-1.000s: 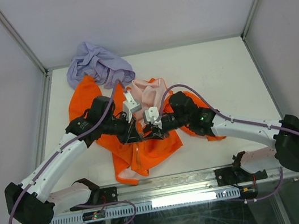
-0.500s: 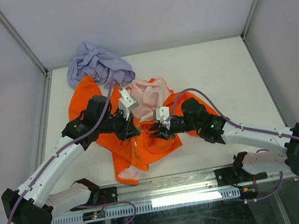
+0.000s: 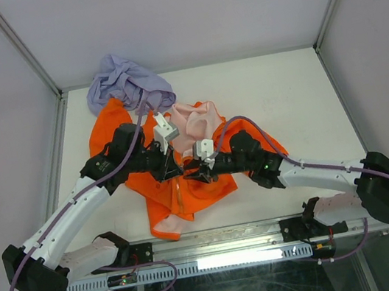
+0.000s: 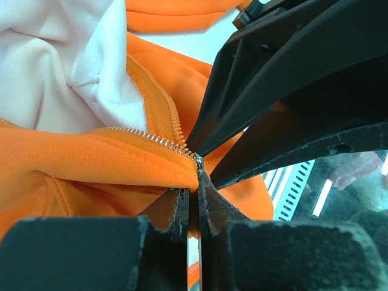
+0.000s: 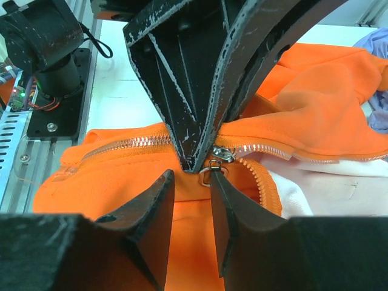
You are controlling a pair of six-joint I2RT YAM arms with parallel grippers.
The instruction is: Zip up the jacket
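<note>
Now, jacket [image 3: 188,197] crumpled mid-table, left gripper [image 4: 193,199] pinched shut on its edge by the slider [image 5: 220,152], right gripper [image 5: 191,179] parted round the pull [image 5: 209,176]: best to close squarely, then draw toward 12 o'clock with left holding taut.

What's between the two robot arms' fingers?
The small silver metal zipper slider of the bright orange fabric jacket sits there, beside the left gripper and just ahead of the right gripper. The right wrist view shows it.
</note>
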